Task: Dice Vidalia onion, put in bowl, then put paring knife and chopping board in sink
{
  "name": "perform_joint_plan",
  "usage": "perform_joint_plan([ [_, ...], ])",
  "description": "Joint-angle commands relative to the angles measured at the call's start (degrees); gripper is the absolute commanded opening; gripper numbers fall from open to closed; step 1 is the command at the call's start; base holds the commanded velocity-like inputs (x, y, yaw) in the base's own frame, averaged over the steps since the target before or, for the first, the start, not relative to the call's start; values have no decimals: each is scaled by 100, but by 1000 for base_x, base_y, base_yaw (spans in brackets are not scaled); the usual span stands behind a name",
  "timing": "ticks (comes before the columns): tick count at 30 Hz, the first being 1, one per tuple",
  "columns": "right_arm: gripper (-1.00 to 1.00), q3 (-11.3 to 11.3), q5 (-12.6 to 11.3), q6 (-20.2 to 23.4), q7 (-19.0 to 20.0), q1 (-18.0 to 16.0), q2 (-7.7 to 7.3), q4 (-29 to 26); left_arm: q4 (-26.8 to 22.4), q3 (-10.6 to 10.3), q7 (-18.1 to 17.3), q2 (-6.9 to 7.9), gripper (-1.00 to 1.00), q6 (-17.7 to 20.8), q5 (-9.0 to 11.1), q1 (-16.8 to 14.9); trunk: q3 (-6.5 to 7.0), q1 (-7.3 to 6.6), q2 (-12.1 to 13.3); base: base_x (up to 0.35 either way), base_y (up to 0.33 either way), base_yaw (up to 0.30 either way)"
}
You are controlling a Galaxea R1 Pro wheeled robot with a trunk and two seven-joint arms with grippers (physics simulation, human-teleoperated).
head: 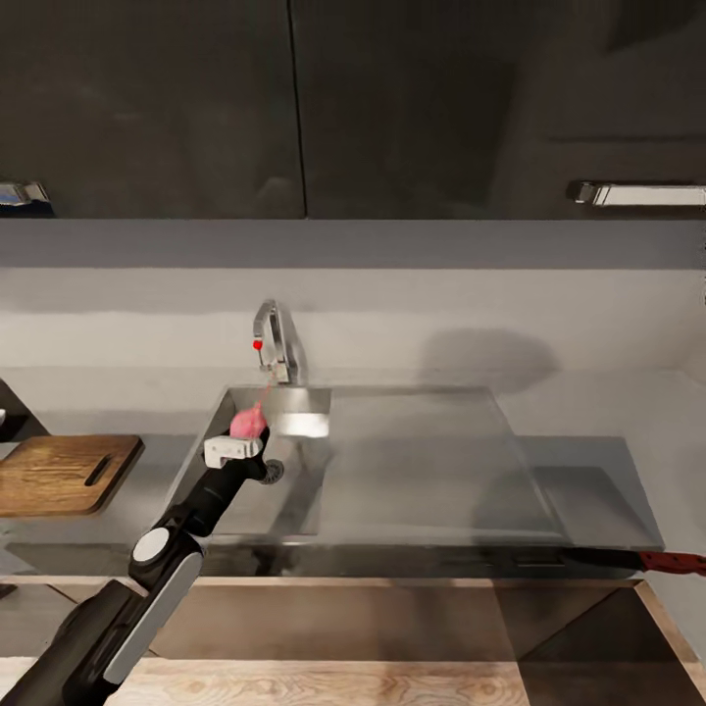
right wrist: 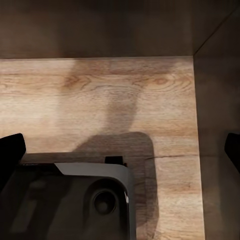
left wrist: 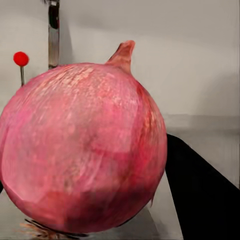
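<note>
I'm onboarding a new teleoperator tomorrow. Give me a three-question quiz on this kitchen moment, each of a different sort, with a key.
1. True or false: the chopping board lies inside the sink.
2. Which arm reaches to the Vidalia onion? A) left B) right
3. Fill in: the knob on the tap is coloured ____.

Key: 1 false, it lies on the countertop beside the basin. 2 A, the left gripper is at the onion. 3 red.

Vidalia onion (left wrist: 82, 150) pinkish-red, streaked; chopping board (head: 61, 475) brown, grained; sink (head: 412, 461) steel grey; tap knob (head: 258, 345) red; desk (head: 647, 412) pale grey.
</note>
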Motion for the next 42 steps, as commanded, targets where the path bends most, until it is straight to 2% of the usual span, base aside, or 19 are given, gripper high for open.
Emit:
perform_joint_plan([
  [1, 100, -51, 32, -32, 34, -4, -1, 5, -11, -11, 44, 92, -100, -64, 30, 93, -2, 4, -11, 0, 0, 0],
  [3, 100, -51, 32, -134, 34, -4, -1, 5, -11, -4, -36, 276, -100, -326, 34, 261, 17, 4, -11, 0, 0, 0],
  [8, 100, -51, 32, -258, 34, -4, -1, 7, -11, -5, -322, 409, -100, -625, 39, 375, 62, 4, -11, 0, 0, 0],
  [11, 100, -51, 32, -280, 34, -4, -1, 9, -11, 9, -366, 425, -100, -667, 39, 486, 89, 4, -11, 0, 32, 0],
  [17, 100, -51, 32, -295, 34, -4, 2, 5, -11, 265, -394, 425, -100, -689, 39, 569, 144, 4, -11, 0, 222, 0],
  [27, 100, -51, 32, -296, 34, -4, 8, 4, -11, 293, -396, 425, -100, -672, 39, 582, 226, 4, -11, 0, 300, 89],
  [42, 100, -51, 32, -296, 34, -4, 8, 4, -11, 285, -388, 416, -100, -638, 39, 582, 235, 4, -11, 24, 305, 15],
])
